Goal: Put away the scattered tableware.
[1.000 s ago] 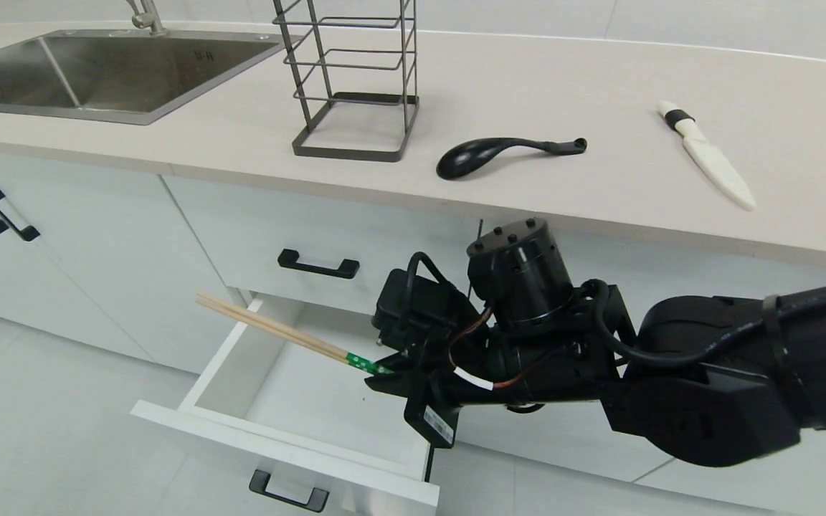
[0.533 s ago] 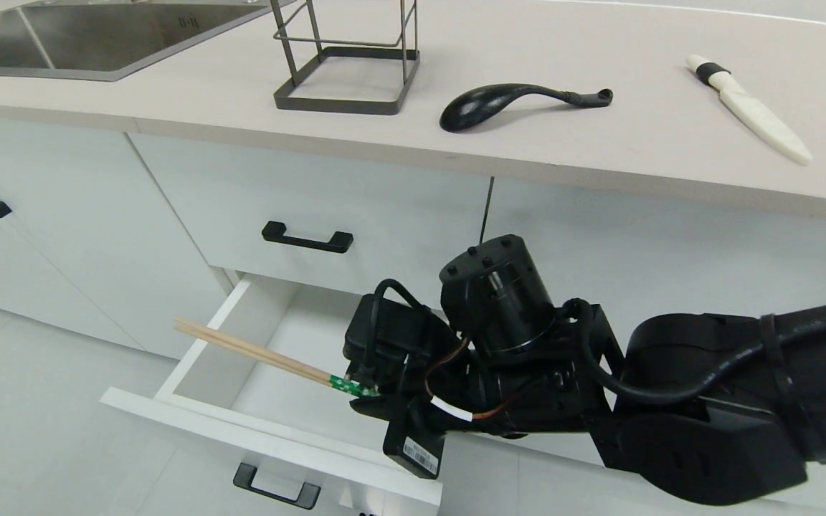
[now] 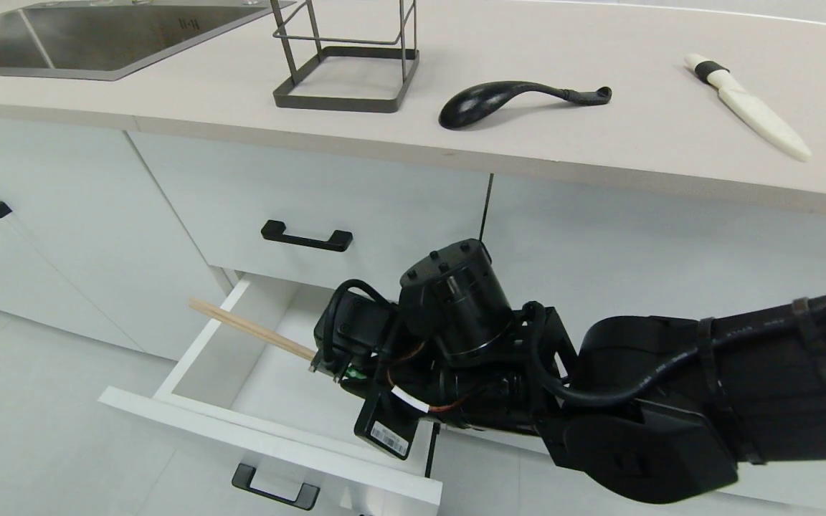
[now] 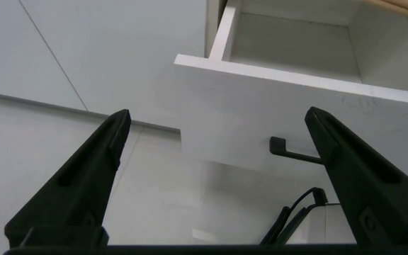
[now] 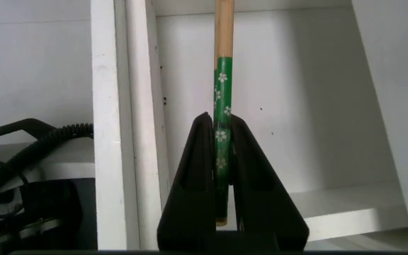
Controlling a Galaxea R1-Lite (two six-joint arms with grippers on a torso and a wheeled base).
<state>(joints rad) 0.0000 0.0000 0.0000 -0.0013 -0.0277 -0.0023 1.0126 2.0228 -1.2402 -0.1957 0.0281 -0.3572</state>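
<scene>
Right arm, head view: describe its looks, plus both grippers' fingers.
The right arm is black, with bulky rounded housings and a cylindrical joint cap studded with small bolts. Black cables loop along it, a thin brown wire carries a white tag, and a barcode sticker sits on a boxy module. The right gripper and left gripper have black, tapering fingers.

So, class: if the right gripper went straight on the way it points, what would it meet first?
Probably the left side wall of the open white drawer: the right gripper aims across it, and its green-ended wooden chopsticks would likely touch first. Depth unclear.
</scene>
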